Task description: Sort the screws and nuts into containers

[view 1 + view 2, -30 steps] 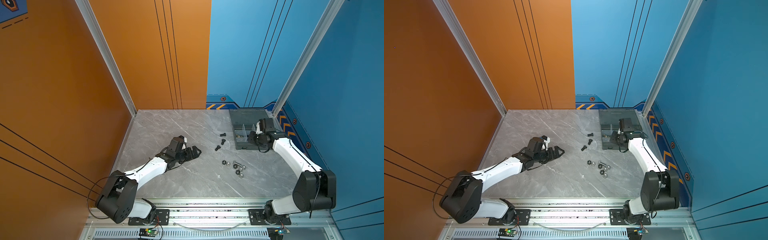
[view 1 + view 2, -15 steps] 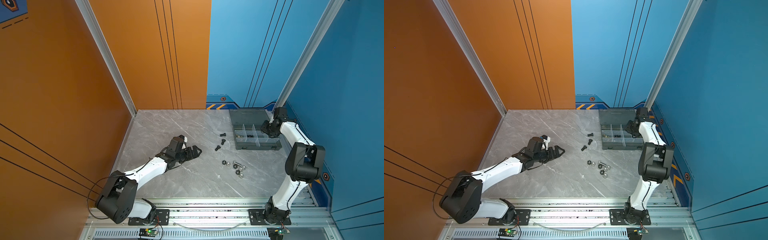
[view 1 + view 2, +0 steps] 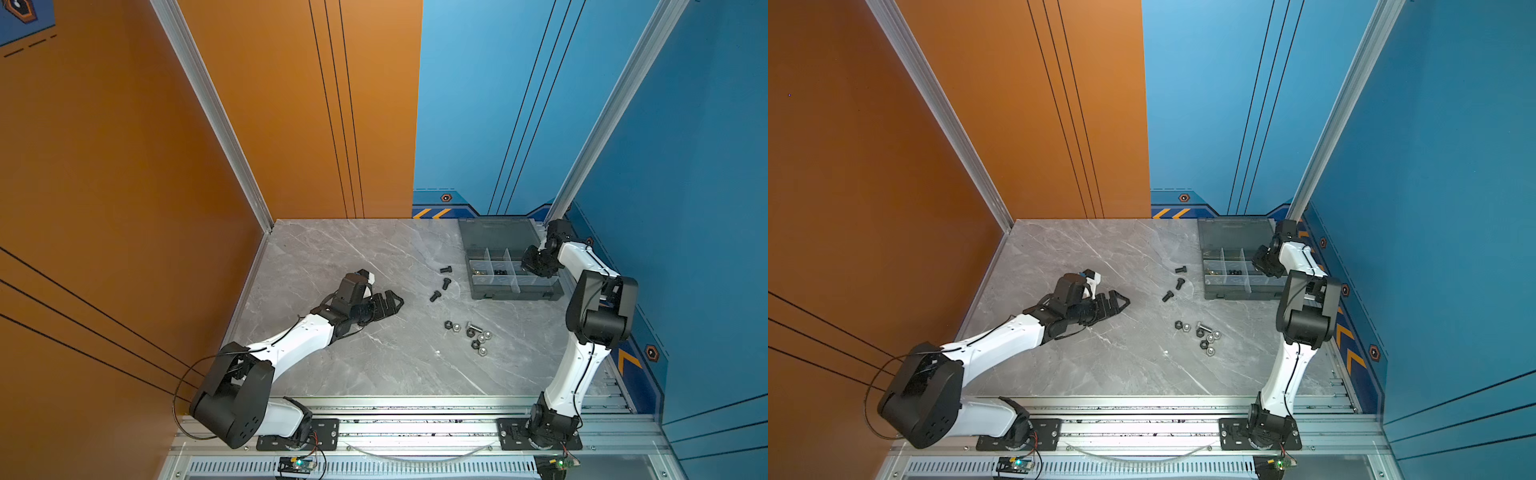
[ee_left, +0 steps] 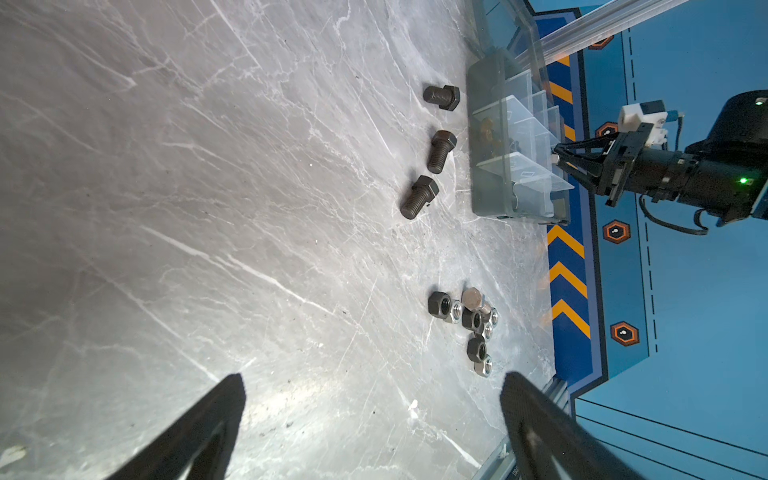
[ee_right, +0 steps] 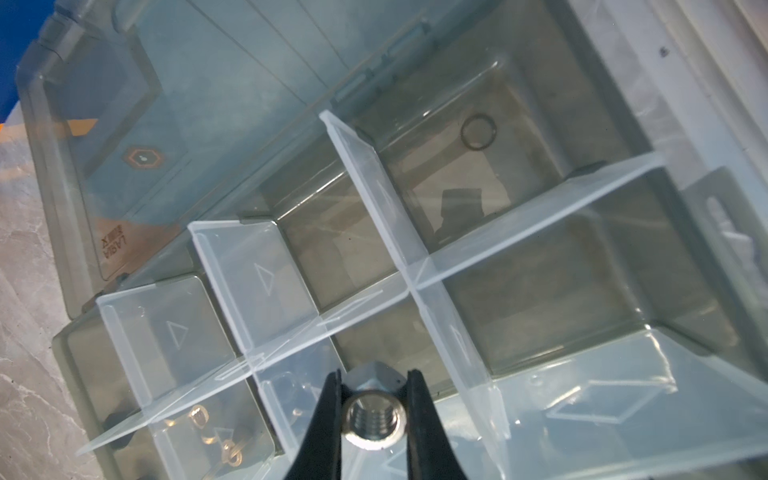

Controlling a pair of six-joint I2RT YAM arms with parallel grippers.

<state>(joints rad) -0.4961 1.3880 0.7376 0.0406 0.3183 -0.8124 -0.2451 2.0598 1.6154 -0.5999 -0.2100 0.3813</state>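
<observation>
Over the organizer box [image 3: 515, 293], right arm [image 3: 579, 259] folded, its claw [image 5: 375, 374] pinches a nut [image 5: 372, 415].

On the counter [image 3: 374, 365] ahead of the left jaws: three black screws [image 4: 442, 150], one silver screw [image 4: 473, 298], three black nuts [image 4: 439, 304], four silver nuts [image 4: 484, 366]. Between the right jaws: one more silver nut [image 5: 372, 415]. Makes eight nuts and four screws in all, box contents aside. Below the right jaws: one organizer box [image 3: 515, 296] with one lid [image 3: 496, 235]. Inside, brass wing nuts [image 5: 199, 415] and small black pieces [image 3: 500, 272], too blurred to count.
</observation>
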